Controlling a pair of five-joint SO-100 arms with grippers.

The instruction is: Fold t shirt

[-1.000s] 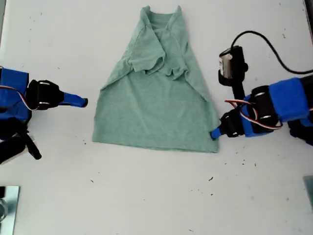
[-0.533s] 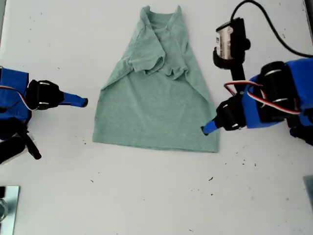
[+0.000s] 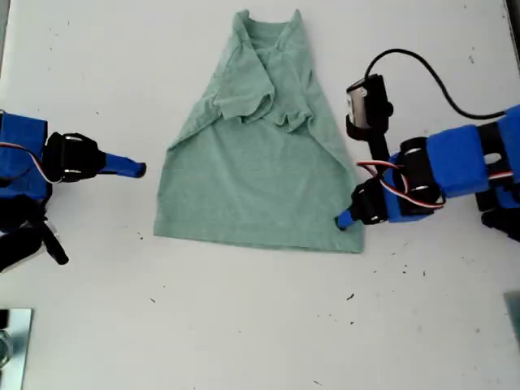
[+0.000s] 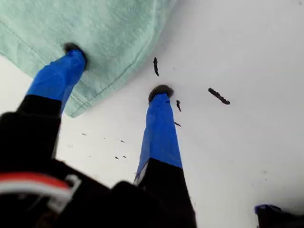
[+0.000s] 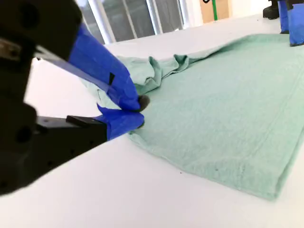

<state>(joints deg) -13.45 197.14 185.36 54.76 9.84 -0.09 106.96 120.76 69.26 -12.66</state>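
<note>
Corner of t shirt, five o'clock in exterior view, straddled by my first pincer, wide for pinching; my second pincer closed, parked clear.

A white table carries the t shirt, lying flat.

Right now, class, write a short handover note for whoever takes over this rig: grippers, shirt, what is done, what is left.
My first gripper: open, one finger on the t shirt's hem corner at the exterior view's right, the other on the table.
My second gripper: shut, empty, just off the shirt's other side.
Done: sleeves folded inward.
Left: grip the hem and fold the body.
</note>
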